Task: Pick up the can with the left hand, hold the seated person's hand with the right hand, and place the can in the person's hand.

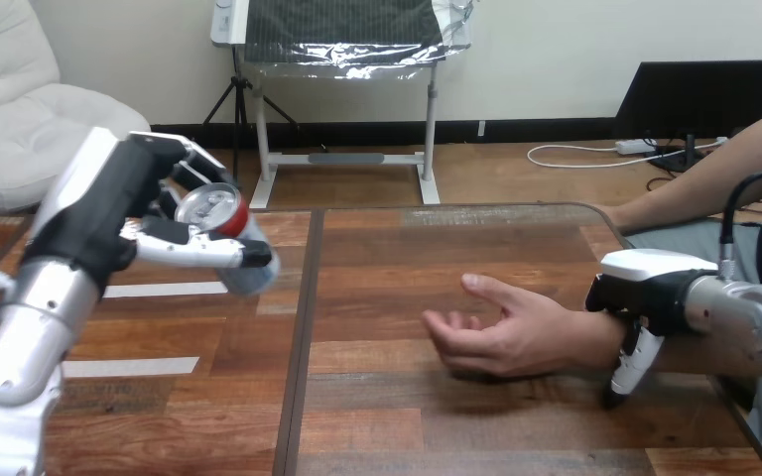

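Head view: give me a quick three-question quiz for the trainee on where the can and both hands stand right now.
1. True or false: the left hand has its fingers curled round the can and holds it up above the table.
2. Where is the right hand?
A) flat on the table
B) at the person's wrist, fingers curled over it
C) round the can
3. Fill in: the person's hand lies on the table palm ____, holding nothing.

Key: 1 true; 2 B; 3 up.
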Robot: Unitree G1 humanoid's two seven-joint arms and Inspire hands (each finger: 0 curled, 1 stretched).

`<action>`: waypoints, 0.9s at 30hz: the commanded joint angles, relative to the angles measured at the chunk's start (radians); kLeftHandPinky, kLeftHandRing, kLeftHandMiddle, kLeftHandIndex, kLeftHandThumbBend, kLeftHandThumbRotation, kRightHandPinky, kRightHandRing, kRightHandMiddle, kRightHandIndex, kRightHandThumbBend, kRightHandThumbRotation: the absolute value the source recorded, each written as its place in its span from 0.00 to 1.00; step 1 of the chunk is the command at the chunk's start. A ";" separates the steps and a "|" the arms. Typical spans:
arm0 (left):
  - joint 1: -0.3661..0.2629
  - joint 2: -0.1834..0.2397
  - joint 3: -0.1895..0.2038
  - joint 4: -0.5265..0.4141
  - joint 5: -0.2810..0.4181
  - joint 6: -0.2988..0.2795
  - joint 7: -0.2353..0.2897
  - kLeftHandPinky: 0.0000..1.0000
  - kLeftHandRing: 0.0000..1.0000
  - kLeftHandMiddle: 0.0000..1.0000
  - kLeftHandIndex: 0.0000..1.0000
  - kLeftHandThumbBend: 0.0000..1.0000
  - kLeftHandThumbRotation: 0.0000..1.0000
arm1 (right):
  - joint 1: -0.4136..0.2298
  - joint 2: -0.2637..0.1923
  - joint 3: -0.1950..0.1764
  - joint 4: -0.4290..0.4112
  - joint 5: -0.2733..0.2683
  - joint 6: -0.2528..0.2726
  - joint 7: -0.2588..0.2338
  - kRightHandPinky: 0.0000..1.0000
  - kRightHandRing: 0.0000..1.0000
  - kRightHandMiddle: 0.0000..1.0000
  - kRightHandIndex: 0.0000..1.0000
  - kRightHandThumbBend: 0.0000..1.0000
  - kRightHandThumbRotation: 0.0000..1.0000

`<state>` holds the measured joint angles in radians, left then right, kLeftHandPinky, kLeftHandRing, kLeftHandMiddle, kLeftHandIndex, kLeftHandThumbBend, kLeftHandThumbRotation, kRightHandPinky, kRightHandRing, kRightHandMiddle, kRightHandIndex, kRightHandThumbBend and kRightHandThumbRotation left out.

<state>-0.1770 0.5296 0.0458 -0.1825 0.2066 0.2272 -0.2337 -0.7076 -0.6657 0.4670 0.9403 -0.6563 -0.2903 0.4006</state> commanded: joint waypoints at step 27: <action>-0.250 -0.081 -0.097 0.202 0.005 -0.071 -0.023 0.28 0.33 0.38 0.41 0.79 0.00 | 0.038 0.010 -0.104 -0.144 0.140 0.030 0.066 0.38 0.45 0.51 0.50 0.76 0.06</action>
<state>-0.3229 0.4593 -0.0444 -0.0017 0.2062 0.1856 -0.2627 -0.6890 -0.6809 0.3780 0.7949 -0.5405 -0.2860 0.4539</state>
